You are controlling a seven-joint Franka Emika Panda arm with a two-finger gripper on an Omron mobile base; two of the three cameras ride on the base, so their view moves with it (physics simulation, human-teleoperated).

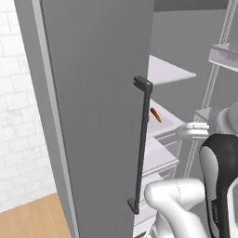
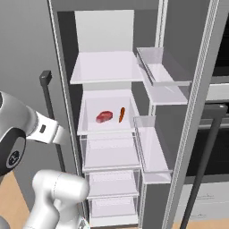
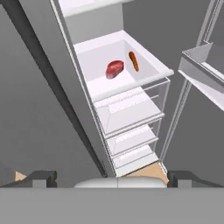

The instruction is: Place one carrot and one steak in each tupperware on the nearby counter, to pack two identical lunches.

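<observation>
While the refrigerator (image 2: 147,27) stands with only the right door swung open, the tool (image 3: 111,177) is set wide, its two dark fingertips (image 3: 41,178) far apart at the bottom of the hand view, with nothing between them. The tool is well apart from the shelves and points toward the lower interior.

One steak (image 2: 104,116) and one carrot (image 2: 121,115) lie on the second shelf (image 2: 107,127) from the top. In the right base view the steak is a red, rounded piece to the left; the carrot is a slim orange piece just beside it on the right, apart from it. In the left base view the carrot (image 1: 155,115) shows past the edge of the left door (image 1: 93,116).

The top shelf (image 2: 105,71) carries nothing visible. Below the second shelf sit clear drawers (image 2: 112,154), stacked one under another. The right door (image 2: 197,112) carries clear door bins (image 2: 154,67). A dark vertical handle (image 1: 142,144) is mounted on the left door. The white arm (image 2: 58,192) rises in front of the lower drawers.
</observation>
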